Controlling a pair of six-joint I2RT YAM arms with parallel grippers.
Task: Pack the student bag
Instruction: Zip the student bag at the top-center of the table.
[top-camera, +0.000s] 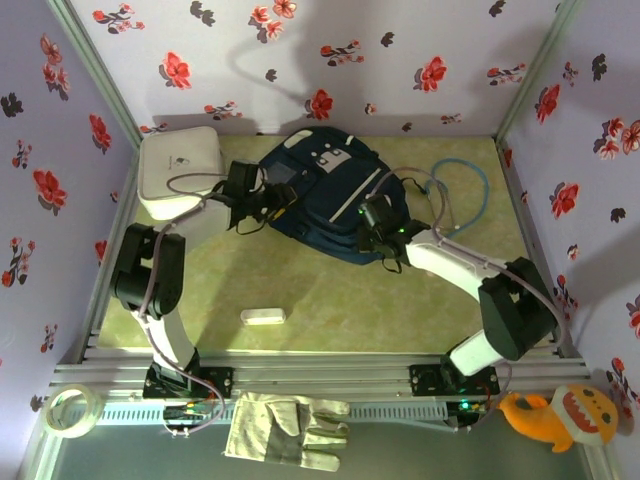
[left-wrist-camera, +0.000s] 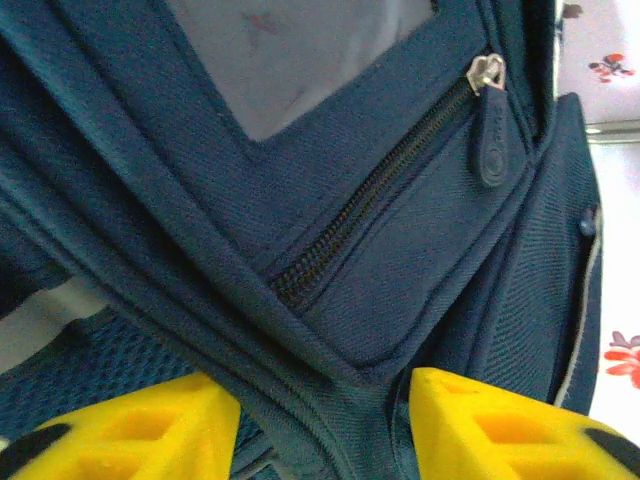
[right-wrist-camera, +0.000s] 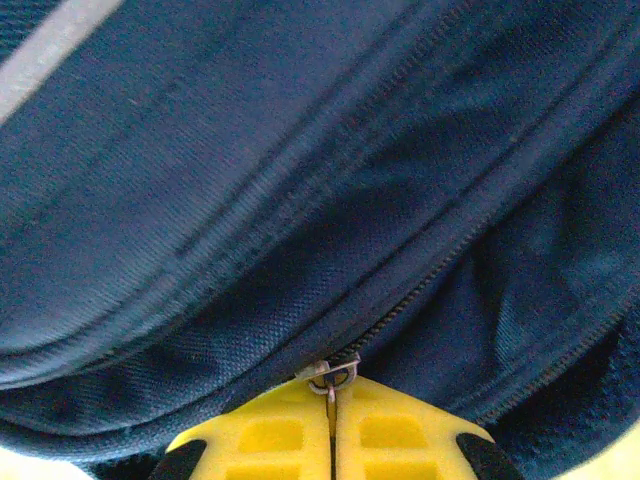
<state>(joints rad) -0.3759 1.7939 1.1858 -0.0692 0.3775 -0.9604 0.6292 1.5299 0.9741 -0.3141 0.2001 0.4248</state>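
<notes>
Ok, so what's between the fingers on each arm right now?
Left wrist view: the left fingers stand apart astride a raised seam of the bag. Right wrist view: the right fingers pinch a metal zipper pull.

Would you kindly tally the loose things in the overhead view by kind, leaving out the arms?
Bag: 1
White box: 1
Small white bar: 1
Tape roll: 1
Glove: 1
Plush toy: 1
Cable: 1
Total: 7
</notes>
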